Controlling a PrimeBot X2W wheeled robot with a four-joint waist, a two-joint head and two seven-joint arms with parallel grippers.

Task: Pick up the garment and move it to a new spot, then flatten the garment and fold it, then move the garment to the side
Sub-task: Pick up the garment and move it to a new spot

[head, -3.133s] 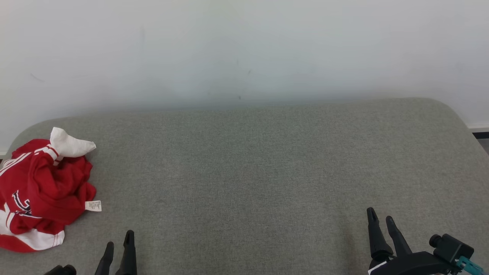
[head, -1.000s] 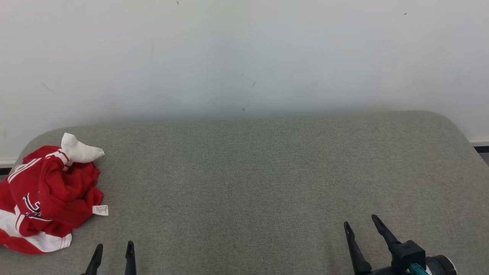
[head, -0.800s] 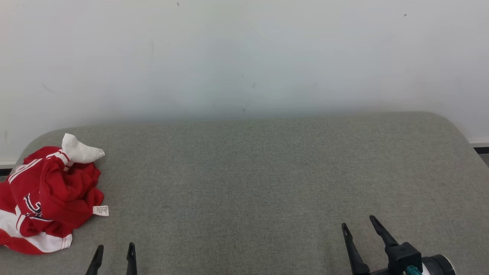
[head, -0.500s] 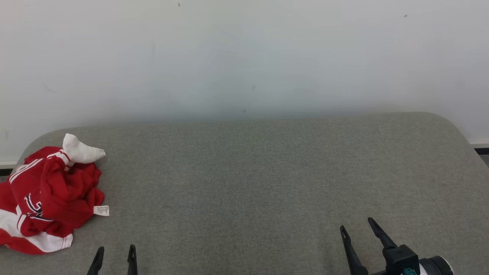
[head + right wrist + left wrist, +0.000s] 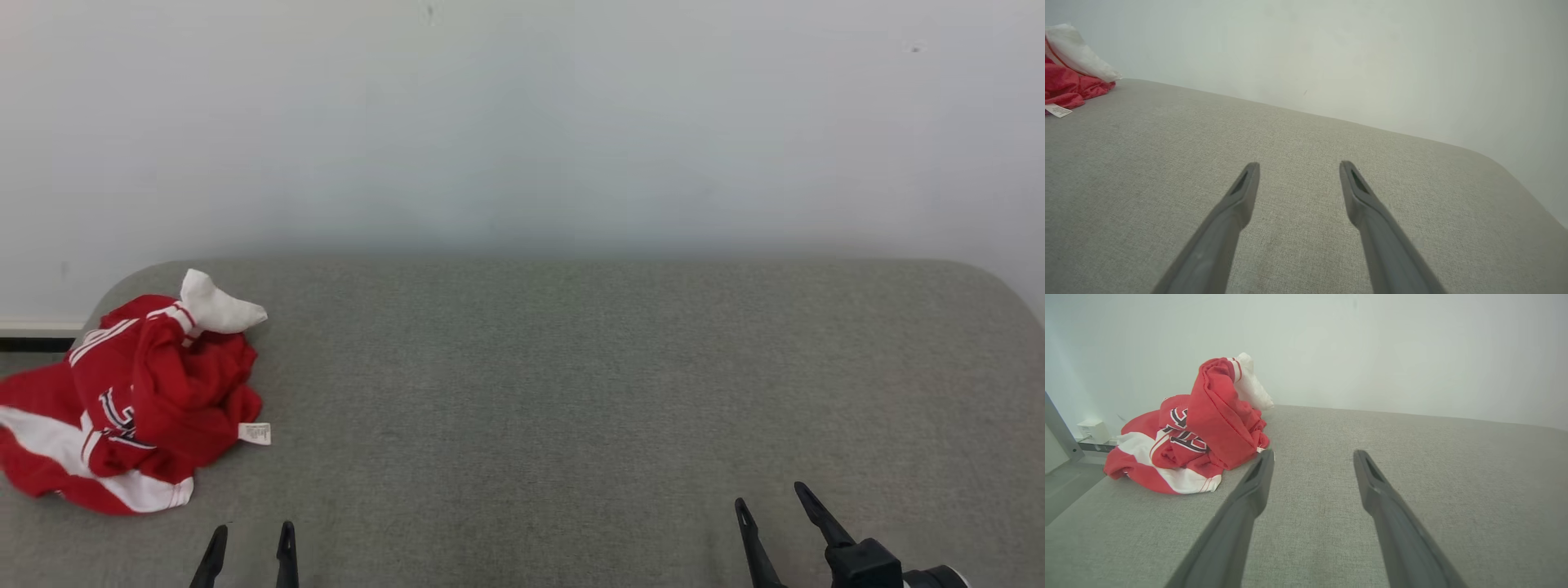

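The garment [image 5: 139,400] is a crumpled red and white shirt with dark lettering, heaped at the far left of the grey padded table [image 5: 571,392]. It also appears in the left wrist view, garment [image 5: 1204,424], just left of my fingers, and at the left edge of the right wrist view, garment [image 5: 1069,77]. My left gripper [image 5: 251,529] stands open near the front edge, a little right of the heap and apart from it. Low at the front right, my right gripper [image 5: 771,494] is open, with nothing between its fingers.
A plain white wall [image 5: 522,122] rises behind the table. The table's left rounded corner [image 5: 122,282] lies just behind the garment, and the floor and a white box [image 5: 1094,430] show beyond that edge. Bare grey padding spans the middle and right.
The whole head view has shifted, so the garment sits further right in it: the camera turned. Both grippers stay open, low at the front edge.
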